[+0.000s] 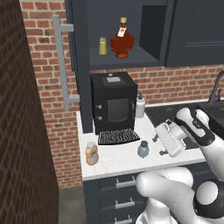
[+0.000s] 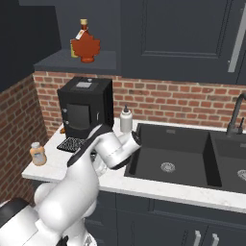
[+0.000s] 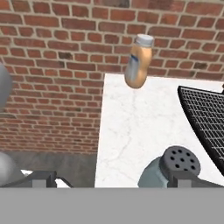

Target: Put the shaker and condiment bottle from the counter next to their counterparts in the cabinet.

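I see the claw (image 1: 156, 144) low over the marble tabletop (image 1: 118, 164), its fingers spread open and holding nothing. The squat blue-grey shaker (image 1: 143, 149) stands just beside it, with a perforated metal cap in the hand view. The orange-tan condiment bottle (image 1: 91, 153) stands further away, near the edge. The left base view shows the cabinet (image 1: 127, 57) shelf with the yellow-green shaker (image 1: 103, 45) and the maple-leaf bottle (image 1: 122, 41).

My arm, bent low and reaching leftward

My gripper (image 1: 158, 145) points sideways, its two dark fingers (image 1: 155, 138) spread apart with nothing held between them.
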